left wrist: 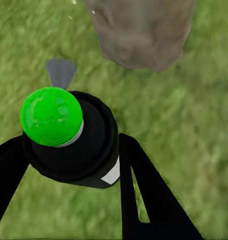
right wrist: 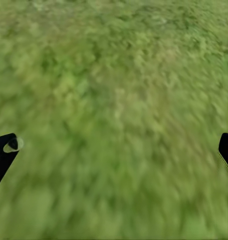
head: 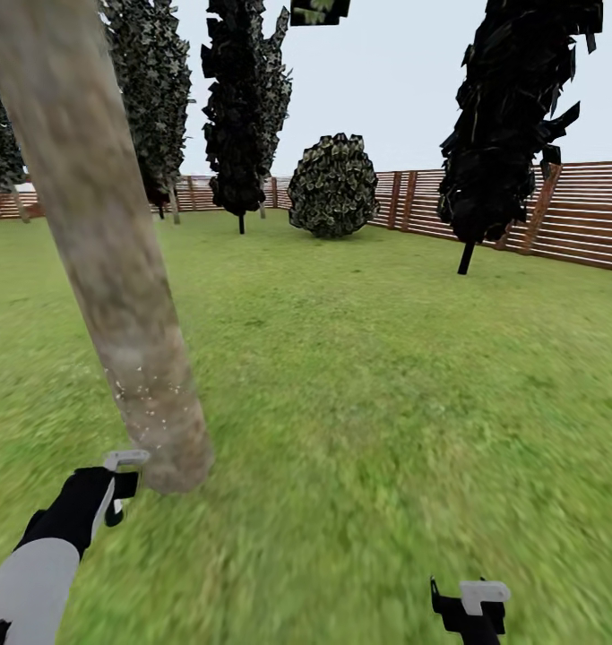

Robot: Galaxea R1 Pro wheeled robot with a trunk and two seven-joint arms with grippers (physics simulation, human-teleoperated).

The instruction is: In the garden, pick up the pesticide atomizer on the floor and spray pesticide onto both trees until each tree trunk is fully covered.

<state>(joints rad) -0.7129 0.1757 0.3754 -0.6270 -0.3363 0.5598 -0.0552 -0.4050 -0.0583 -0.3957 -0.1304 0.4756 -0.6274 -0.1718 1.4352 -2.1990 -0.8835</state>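
Clamped between the fingers of my left gripper (left wrist: 68, 165) sits the pesticide atomizer (left wrist: 68, 135), green-topped, so the pickup is done. Its nozzle points at the base of the near left tree trunk (head: 117, 296), just beside it; pale specks dot the bark low down, so coverage looks barely begun. My right gripper (right wrist: 114, 150) hangs spread apart over bare grass (right wrist: 119, 75). A second trunk remains, I judge.

The pale tree trunk (head: 108, 269) stands just beyond the left gripper (head: 117, 484), blocking its way toward twelve and one o'clock. Open grass (head: 386, 403) lies free from two to five o'clock, where the right gripper (head: 471, 609) hangs unobstructed.
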